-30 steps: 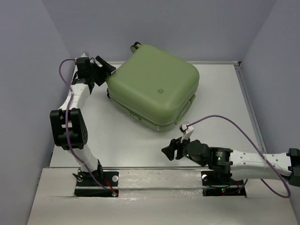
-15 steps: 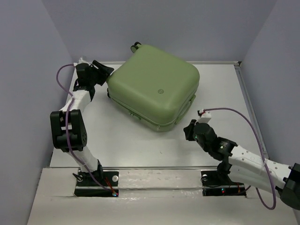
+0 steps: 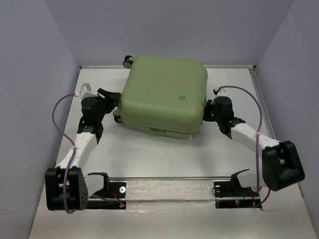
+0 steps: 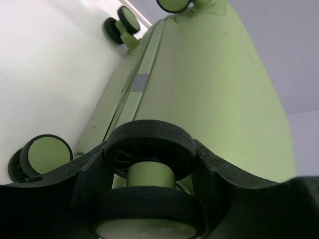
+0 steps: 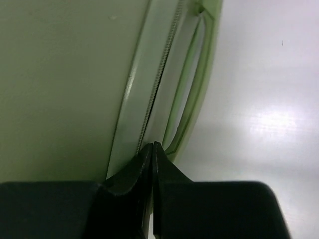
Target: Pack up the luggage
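Luggage (image 3: 164, 94) has swung from a diagonal lie to nearly square with the worktop (image 3: 149, 154), and it now sits centre-back, lid down, emblem face up. Both arms have moved in to flank it.

- Left hand (image 3: 113, 99): at the left edge of the case. The wrist view shows its fingers clamped on a caster wheel (image 4: 149, 149), one on each side.
- Right hand (image 3: 207, 110): at the right edge. Its fingers (image 5: 132, 172) are pressed together, tips on the zipper (image 5: 158, 89) just beside the side handle (image 5: 192, 84). No pull tab is visible, so whether one is pinched cannot be told.

Step, as a judgement: turning the closed case square, with the left hand holding a wheel and the right pushing on the side. Opening or closing cannot be called from this moment.

Next move needs the right hand to follow the seam along the side and round the corner without slipping off. It also needs the left grip to hold the wheel while the case turns.

Writing: none readable. The round emblem (image 3: 182, 98) is too small to make out. The grey patch (image 4: 141, 82) on the seam looks blank.
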